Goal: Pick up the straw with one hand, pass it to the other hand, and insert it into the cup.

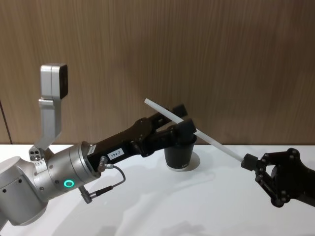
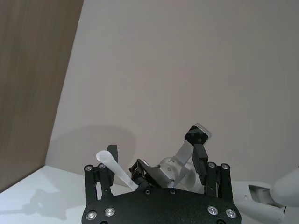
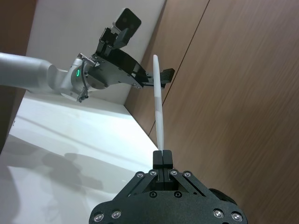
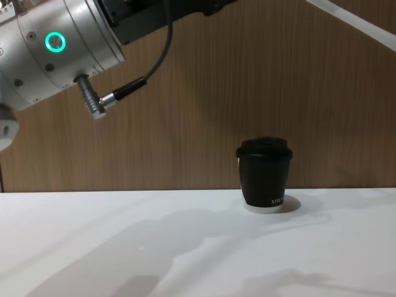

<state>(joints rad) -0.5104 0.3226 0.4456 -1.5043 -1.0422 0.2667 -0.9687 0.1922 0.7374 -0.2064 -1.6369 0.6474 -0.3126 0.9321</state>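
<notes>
While the right pincer (image 1: 250,161) pinches the straw (image 1: 206,136) by its low end, it slants up-left over the cup (image 1: 179,153) on the bench (image 1: 147,211) | left pincer (image 1: 182,118) gapes wide, straddling the upper stretch | closing should cross its long axis.

straw (image 1: 219,144): one is showing
cup (image 1: 179,156): one is standing
end effectors: two are showing, the left end effector (image 1: 183,116) and the right end effector (image 1: 249,160)
counter (image 1: 172,206): one is showing
cable (image 4: 130,87): one is hanging
</notes>
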